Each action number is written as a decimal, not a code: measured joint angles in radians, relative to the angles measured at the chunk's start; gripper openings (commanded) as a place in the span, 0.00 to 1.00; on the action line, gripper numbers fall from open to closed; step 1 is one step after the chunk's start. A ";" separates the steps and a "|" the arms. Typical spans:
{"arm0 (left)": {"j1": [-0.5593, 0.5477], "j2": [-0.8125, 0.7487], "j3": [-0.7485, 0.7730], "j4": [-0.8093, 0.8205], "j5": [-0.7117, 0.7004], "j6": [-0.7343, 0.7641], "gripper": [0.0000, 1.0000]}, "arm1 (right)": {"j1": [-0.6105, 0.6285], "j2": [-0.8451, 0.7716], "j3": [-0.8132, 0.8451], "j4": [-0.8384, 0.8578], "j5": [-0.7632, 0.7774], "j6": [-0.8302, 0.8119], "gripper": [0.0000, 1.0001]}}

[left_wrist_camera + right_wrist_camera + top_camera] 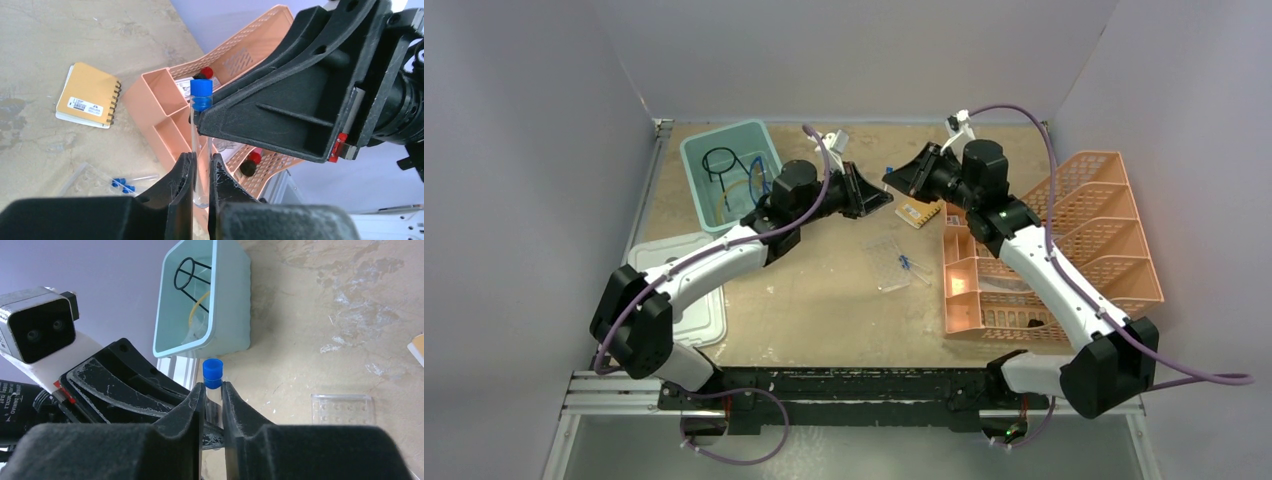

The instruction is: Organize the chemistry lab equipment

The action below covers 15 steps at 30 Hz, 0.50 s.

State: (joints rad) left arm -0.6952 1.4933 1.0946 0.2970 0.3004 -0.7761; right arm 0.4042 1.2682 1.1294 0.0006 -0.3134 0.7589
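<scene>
Meeting in mid-air, the left jaws and right jaws face tip to tip above the tabletop [824, 290], just beyond the clear rack [891, 262]; what they share is too small to make out from overhead. From the left wrist, a blue-capped tube [201, 150] stands upright, the left jaws closed on its lower glass while the right jaws clamp it just under the cap: likely a hand-over, each taking a different part so neither blocks the other. Other blue-capped tubes [122, 184] lie at the rack's edge, below. From the right wrist, the right jaws pinch the same tube beneath its cap, high above the rack, whose visible wells look empty.
</scene>
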 measured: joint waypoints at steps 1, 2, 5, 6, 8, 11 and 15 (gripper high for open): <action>0.000 0.000 0.002 -0.007 0.000 0.011 0.00 | 0.000 -0.001 -0.001 -0.003 0.000 0.000 0.44; -0.001 0.000 0.003 -0.018 0.002 0.031 0.00 | 0.000 -0.001 -0.002 -0.010 0.001 0.003 0.51; -0.005 0.000 0.025 -0.083 0.014 0.134 0.00 | -0.002 -0.002 0.012 -0.077 -0.006 -0.003 0.56; -0.006 -0.001 0.035 -0.105 0.019 0.171 0.00 | -0.004 0.000 0.024 -0.107 -0.018 -0.007 0.57; -0.007 -0.004 0.055 -0.154 0.040 0.267 0.00 | -0.007 0.008 0.071 -0.188 -0.040 -0.018 0.56; -0.008 -0.021 0.066 -0.220 0.068 0.402 0.00 | -0.012 0.028 0.174 -0.314 -0.074 -0.044 0.53; -0.008 -0.034 0.081 -0.293 0.097 0.555 0.00 | -0.021 0.038 0.241 -0.424 -0.113 -0.072 0.48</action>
State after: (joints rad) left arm -0.7029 1.4597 1.1759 0.0040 0.3969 -0.2214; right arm 0.3828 1.3064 1.3701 -0.4232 -0.4263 0.6872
